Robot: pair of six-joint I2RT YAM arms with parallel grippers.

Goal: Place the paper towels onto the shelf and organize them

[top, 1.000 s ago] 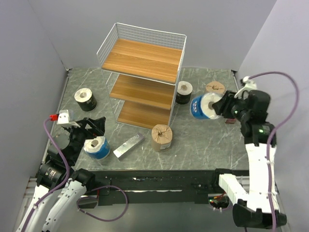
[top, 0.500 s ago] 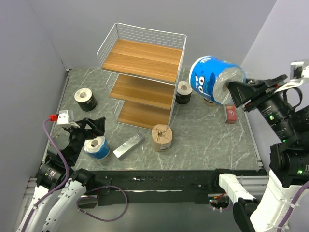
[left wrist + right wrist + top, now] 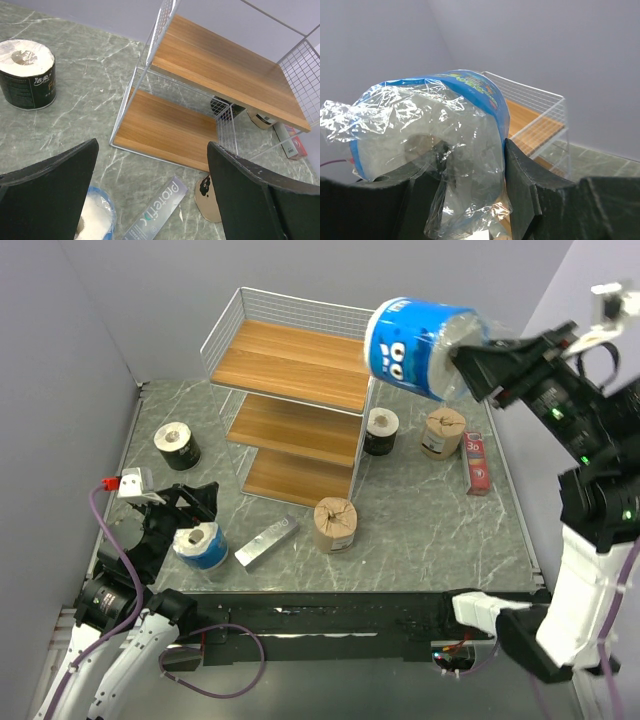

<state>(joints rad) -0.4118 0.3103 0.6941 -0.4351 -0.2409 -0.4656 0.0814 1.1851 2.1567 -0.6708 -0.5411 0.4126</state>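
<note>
1. The right fingers (image 3: 476, 365) are clamped on the loose clear plastic at one end of the held blue roll (image 3: 418, 346), high above the bench (image 3: 430, 540).
2. That roll lies tilted on its side in the air. In the top view its printed end overlaps the right corner of the mesh rim on the shelf (image 3: 300, 365).
3. In the right wrist view the crumpled wrap fills the gap between the fingers, and the top wooden board shows beyond the roll.
4. The left fingers (image 3: 185, 508) are spread wide apart and grip nothing, well above the bench at the near left.
5. The second blue roll (image 3: 200, 545) stands upright on the bench below the spread left fingers. It does not touch them.
6. The left black roll (image 3: 177, 445) stands on the bench to the left of the shelf, apart from it.
7. The right black roll (image 3: 380, 430) stands just beside the shelf's right side, and the far brown roll (image 3: 443, 432) is near it on the right.
8. The near brown roll (image 3: 334, 525) stands in front of the shelf's bottom tier.
9. A silver bar (image 3: 267, 540) lies flat between the second blue roll and the near brown roll.
10. A slim red box (image 3: 475, 462) lies on the bench to the right of the far brown roll.
</note>
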